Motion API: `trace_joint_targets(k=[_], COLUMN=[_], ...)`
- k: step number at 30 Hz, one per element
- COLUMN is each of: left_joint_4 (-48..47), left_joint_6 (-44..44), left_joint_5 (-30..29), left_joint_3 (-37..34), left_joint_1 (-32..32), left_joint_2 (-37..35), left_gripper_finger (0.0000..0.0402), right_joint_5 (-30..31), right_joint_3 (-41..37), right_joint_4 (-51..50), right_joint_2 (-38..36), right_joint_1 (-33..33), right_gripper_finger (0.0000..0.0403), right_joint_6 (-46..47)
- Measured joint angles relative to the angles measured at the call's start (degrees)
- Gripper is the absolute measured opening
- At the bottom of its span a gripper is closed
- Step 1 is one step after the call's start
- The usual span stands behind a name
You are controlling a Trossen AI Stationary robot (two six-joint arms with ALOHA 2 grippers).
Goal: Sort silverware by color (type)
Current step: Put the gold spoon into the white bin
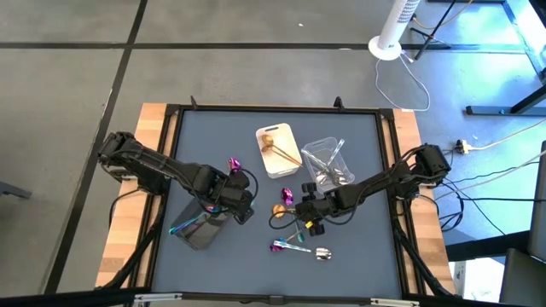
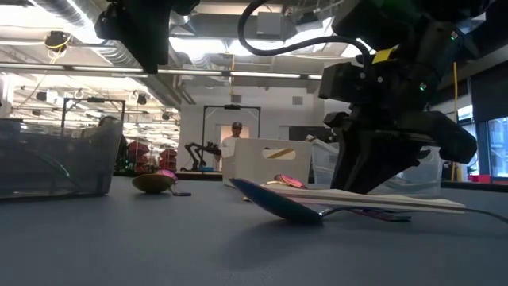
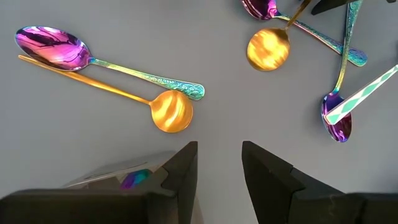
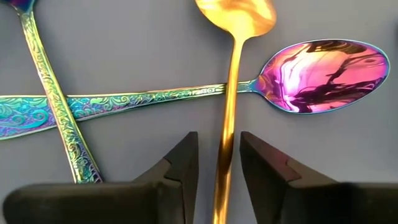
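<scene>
My right gripper [image 4: 219,155] is open, low over the table near its middle [image 1: 305,213]. Its fingers stand on either side of a gold spoon's handle [image 4: 225,124] without touching it. The gold spoon crosses an iridescent spoon [image 4: 323,68], and another iridescent handle [image 4: 56,106] lies beside it. My left gripper [image 3: 219,155] is open above bare table [image 1: 237,205]. Ahead of it lie a gold spoon [image 3: 171,111] and an iridescent spoon [image 3: 53,48], side by side. More silverware lies toward the near edge: an iridescent piece [image 1: 290,247] and a silver one [image 1: 322,253].
A white tray [image 1: 277,149] holds two gold pieces, a clear tray [image 1: 328,162] holds silver pieces, and a dark grey tray [image 1: 200,230] beside my left gripper holds an iridescent piece. The loose silver piece's white and teal patterned handle [image 3: 367,93] lies among the spoons. A person [image 2: 236,139] stands far behind the table.
</scene>
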Motion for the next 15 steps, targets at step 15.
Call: trace_joint_targets(k=[15], left_joint_4=[-0.02], left_joint_6=[0.01], left_joint_5=[-0.02], left_joint_3=[0.00], left_joint_1=[0.02], left_joint_2=[0.00], left_gripper_finger=[0.0120], right_joint_5=[0.16], right_joint_3=[-0.02], right_joint_4=[0.23], right_joint_2=[0.52], right_joint_1=[-0.02], right_gripper_finger=[0.0098], right_joint_6=[-0.04])
